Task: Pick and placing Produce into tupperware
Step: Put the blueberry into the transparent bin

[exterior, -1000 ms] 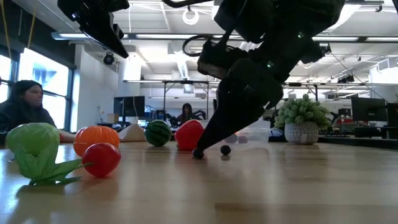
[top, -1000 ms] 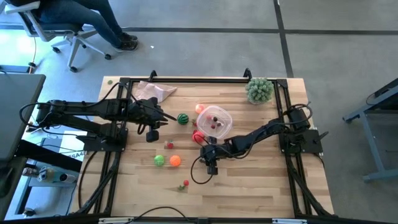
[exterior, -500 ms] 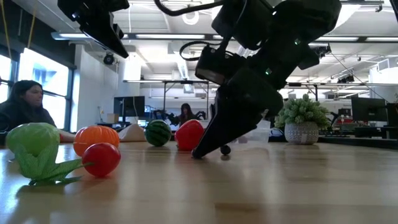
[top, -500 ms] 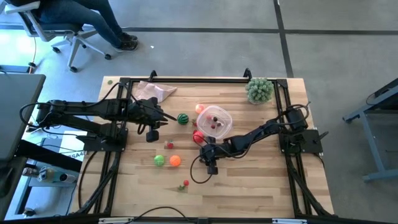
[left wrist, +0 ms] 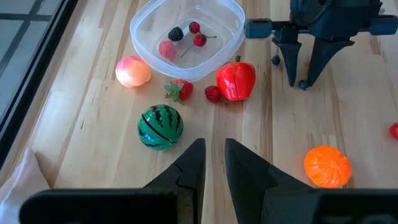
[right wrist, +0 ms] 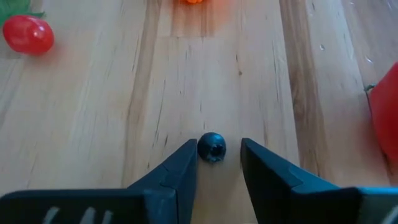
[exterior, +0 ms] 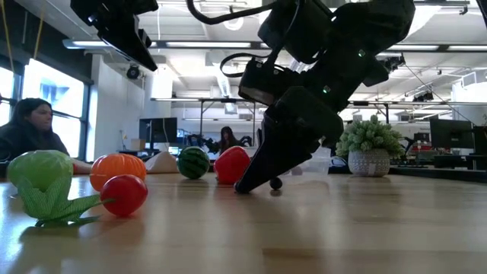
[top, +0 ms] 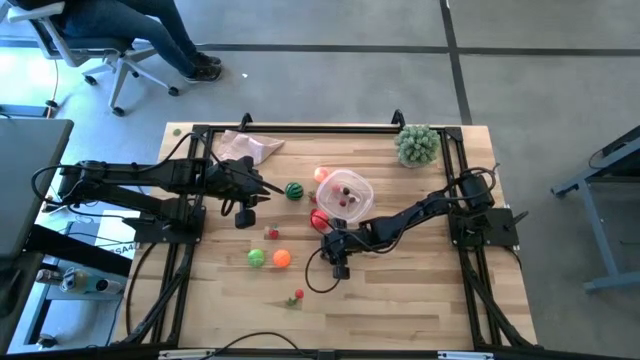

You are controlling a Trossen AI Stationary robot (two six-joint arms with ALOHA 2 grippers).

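A small dark berry (right wrist: 212, 148) lies on the bare wood just in front of the tupperware (top: 346, 194), and we show it here framed between the two fingers of the right gripper (right wrist: 214, 163), one fingertip (right wrist: 186, 155) touching or nearly touching it and the other a little apart. The jaws thus stand apart around the berry and are not yet clamped on it; in the low view the fingertips rest at the tabletop. We read the step in hand as the grasp of this berry. Next to be done, in our judgement, are a full closing on so small and round a thing, which may roll or squirt out, then a lift and a short carry to the tub. The tupperware stands in the middle of the table (top: 420, 300) toward the far edge and already holds a few red and dark pieces. Around it lie a red pepper-like piece (left wrist: 236, 81), a strawberry (left wrist: 181, 90), a peach-coloured ball (left wrist: 133, 71) and a striped green ball (left wrist: 160, 126); an orange ball (top: 282, 258) and a green ball (top: 257, 258) sit nearer the front. The left gripper (left wrist: 211, 163) waits above the table's left side, its fingers nearly together and holding nothing.
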